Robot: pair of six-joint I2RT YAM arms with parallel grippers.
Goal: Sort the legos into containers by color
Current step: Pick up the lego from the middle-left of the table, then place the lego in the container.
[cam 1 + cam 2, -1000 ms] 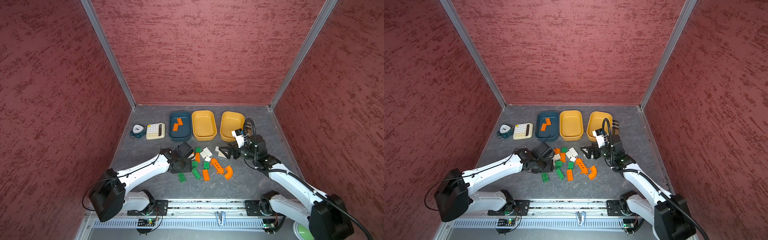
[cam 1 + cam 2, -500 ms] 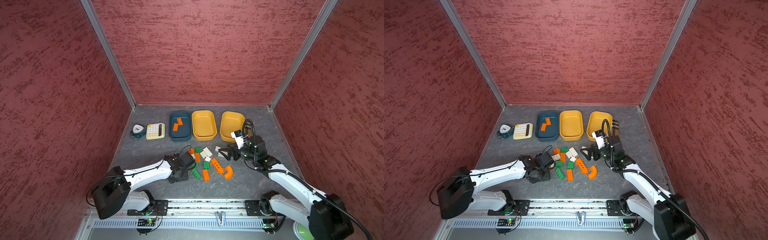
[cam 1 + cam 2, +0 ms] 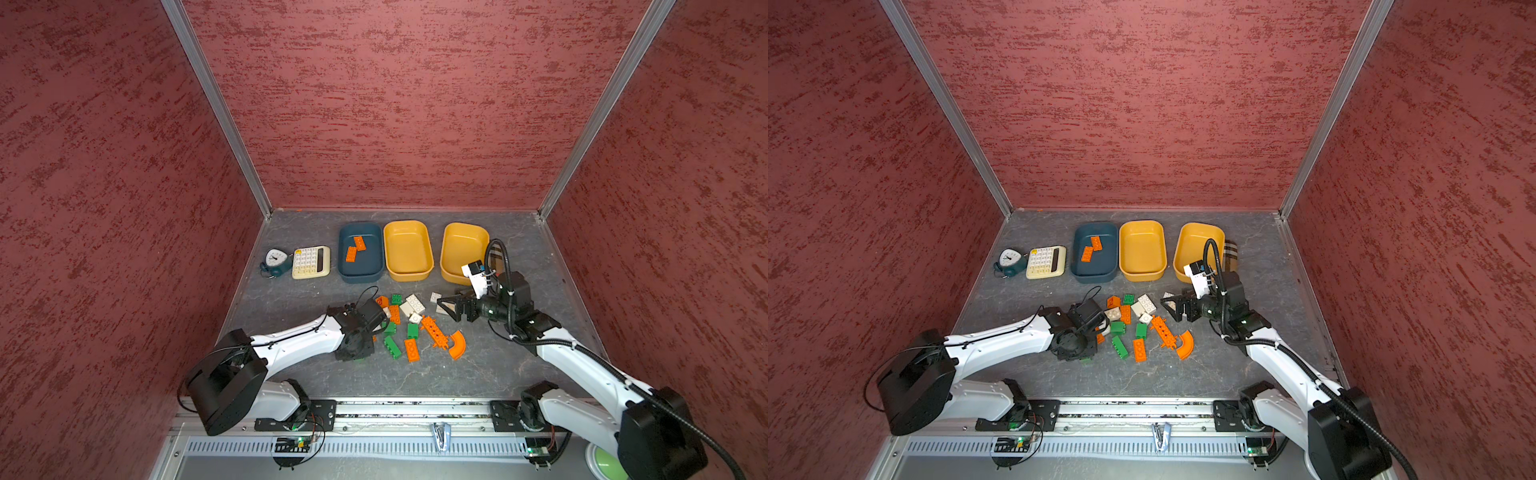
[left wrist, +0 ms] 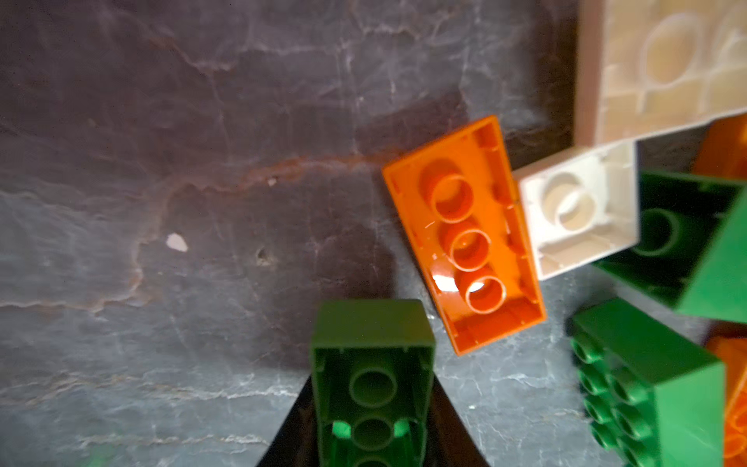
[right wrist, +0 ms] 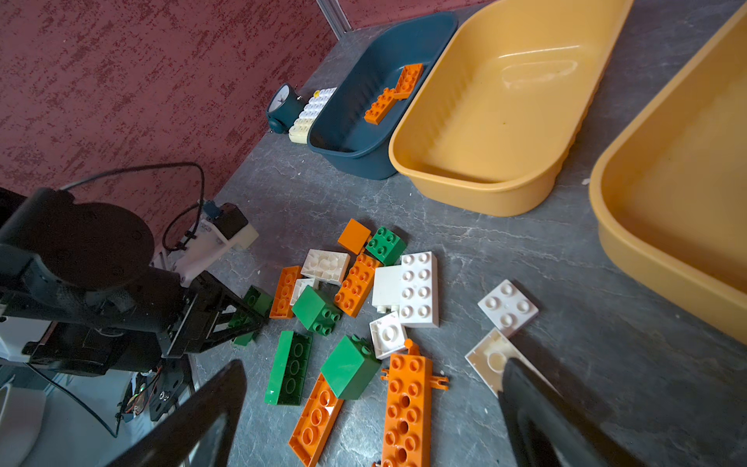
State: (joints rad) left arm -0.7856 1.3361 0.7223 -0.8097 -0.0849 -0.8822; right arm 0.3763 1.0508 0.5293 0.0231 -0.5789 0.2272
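Orange, green and white legos lie in a loose pile mid-table. My left gripper points down at the pile's near-left edge, shut on a green brick whose hollow underside faces the wrist camera; an upturned orange brick lies just beside it. My right gripper hovers open at the pile's right edge, above the long holed orange piece and a white plate. Three containers stand behind: a teal tub holding two orange bricks, and two mustard tubs with nothing in them.
A teal clock and a cream calculator sit left of the teal tub. A small checked object stands to the right of the right tub. Red walls enclose three sides; a rail runs along the near edge.
My left gripper dropped to the near-left edge of the pile and shut on the green brick. The right arm barely moved and stays open.
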